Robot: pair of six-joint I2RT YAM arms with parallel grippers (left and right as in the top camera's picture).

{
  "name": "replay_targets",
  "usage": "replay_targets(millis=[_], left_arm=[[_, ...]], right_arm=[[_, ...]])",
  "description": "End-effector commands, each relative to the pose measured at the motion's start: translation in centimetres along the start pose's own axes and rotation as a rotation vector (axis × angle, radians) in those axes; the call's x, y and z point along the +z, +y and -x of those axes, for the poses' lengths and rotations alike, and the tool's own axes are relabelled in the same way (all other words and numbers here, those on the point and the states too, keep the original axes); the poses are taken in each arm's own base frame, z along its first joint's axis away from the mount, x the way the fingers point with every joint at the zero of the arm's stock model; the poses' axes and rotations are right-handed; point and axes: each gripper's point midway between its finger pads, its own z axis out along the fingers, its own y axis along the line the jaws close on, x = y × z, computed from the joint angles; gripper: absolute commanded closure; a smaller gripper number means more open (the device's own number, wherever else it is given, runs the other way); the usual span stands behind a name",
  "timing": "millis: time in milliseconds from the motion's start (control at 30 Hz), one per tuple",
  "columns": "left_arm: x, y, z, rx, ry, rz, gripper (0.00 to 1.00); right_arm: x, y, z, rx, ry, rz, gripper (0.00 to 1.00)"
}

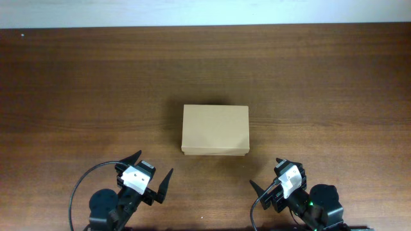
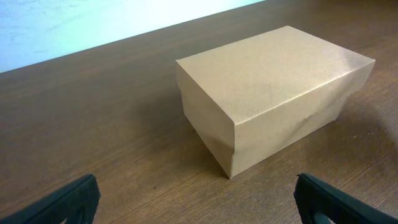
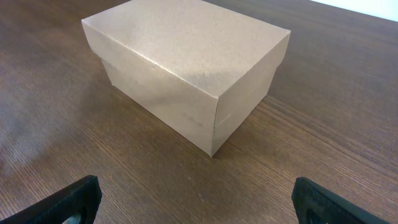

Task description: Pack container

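Fig.: container (image 1: pixel 215 130) sits closed at centre of table (image 1: pixel 77 83), no loose items in view. Step prob. opening the lid (image 2: pixel 273 68): hook its overhanging front lip w/ one finger, brace container w/ other arm vs. sliding. Both arms low at near edge, well apart from container; left gripper (image 1: pixel 155 163) and right gripper (image 1: pixel 265 172) spread wide, empty.

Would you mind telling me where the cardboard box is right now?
Overhead, the closed cardboard box sits central on the wooden table, ahead of and between the left gripper and right gripper, touching neither.
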Motion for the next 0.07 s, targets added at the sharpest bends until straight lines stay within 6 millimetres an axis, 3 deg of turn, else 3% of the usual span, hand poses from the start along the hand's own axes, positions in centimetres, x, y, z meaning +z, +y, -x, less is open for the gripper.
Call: replay_targets(millis=[0,33], left_arm=[[0.05,0.17,-0.19,-0.010,0.000,0.009,0.00],[0.05,0.16,-0.19,-0.010,0.000,0.008,0.00]], right_arm=[[0.05,-0.12,-0.05,-0.013,-0.005,-0.010,0.01],[0.05,-0.13,-0.05,-0.013,-0.005,-0.010,0.01]])
